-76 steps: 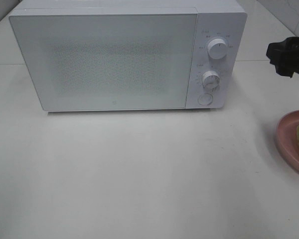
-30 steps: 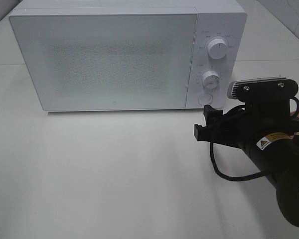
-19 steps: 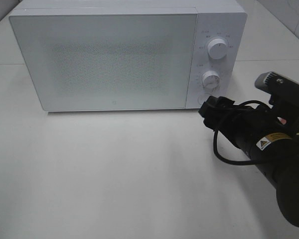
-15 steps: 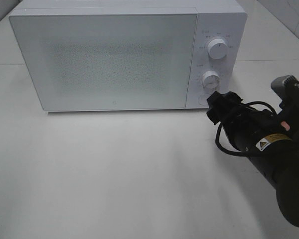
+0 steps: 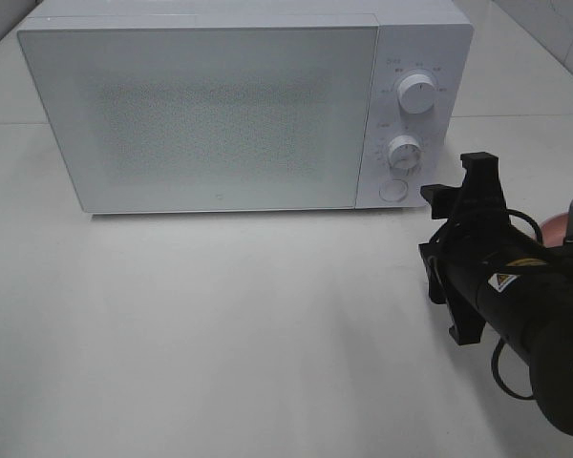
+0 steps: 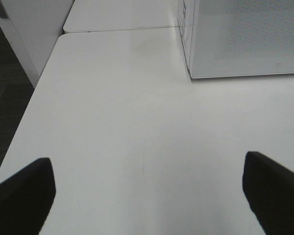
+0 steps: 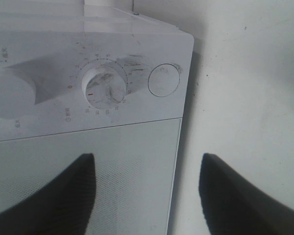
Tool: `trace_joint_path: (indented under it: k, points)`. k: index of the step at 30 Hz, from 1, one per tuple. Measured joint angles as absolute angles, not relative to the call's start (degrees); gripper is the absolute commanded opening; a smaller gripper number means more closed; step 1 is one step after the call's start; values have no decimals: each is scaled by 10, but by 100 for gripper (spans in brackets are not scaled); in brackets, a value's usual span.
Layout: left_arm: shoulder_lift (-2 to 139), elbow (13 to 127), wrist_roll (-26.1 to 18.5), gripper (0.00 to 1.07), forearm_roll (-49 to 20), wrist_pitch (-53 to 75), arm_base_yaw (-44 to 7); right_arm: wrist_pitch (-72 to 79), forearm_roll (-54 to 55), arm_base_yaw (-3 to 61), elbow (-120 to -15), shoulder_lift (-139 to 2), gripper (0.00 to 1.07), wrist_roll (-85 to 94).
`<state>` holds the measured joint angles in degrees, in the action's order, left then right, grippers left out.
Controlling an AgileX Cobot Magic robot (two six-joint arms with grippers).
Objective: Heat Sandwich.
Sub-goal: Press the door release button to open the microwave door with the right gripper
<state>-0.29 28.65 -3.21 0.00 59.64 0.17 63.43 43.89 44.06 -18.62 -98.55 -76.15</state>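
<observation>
Right gripper point(image 5: 456, 183) near microwave point(image 5: 220, 114) push button point(image 5: 392, 190), jaws parted, empty. Left gripper point(image 6: 147, 164) spread wide over table point(image 6: 112, 122), empty. Pink rim point(image 5: 555, 227) behind arm, probably plate.

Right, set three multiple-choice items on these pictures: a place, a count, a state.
1. Where is the right gripper? A) facing the microwave's control panel B) on top of the microwave C) beside its left end
2. How many round knobs does the panel carry? A) one B) two C) four
3. The microwave door is: A) shut B) swung wide open C) taken off
Answers: 1 A, its wrist view looks straight at the dials; 2 B, one above the other, over a button; 3 A, it lies flush with the panel.
</observation>
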Motion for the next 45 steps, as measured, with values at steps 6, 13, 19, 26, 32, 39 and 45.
trace_joint_path:
  k: [6,13,19,26,32,39,45]
  points:
    - [-3,286,-32,98,0,596,2,634,439,441,-186,-985,8,-797]
    - [-3,286,-32,98,0,596,2,634,439,441,-186,-985,0,-804]
    - [-3,286,-32,98,0,596,2,634,439,441,-187,-992,0,-807]
    - [-3,286,-32,98,0,596,2,630,388,404,-218,-1046,0,-829]
    - [-3,286,-32,98,0,596,2,627,330,370,-255,-1078,0,-843]
    - [-3,286,-32,98,0,596,2,592,284,333,-288,-1101,0,-851]
    - [-3,286,-32,98,0,596,2,563,254,303,-313,-1118,0,-852]
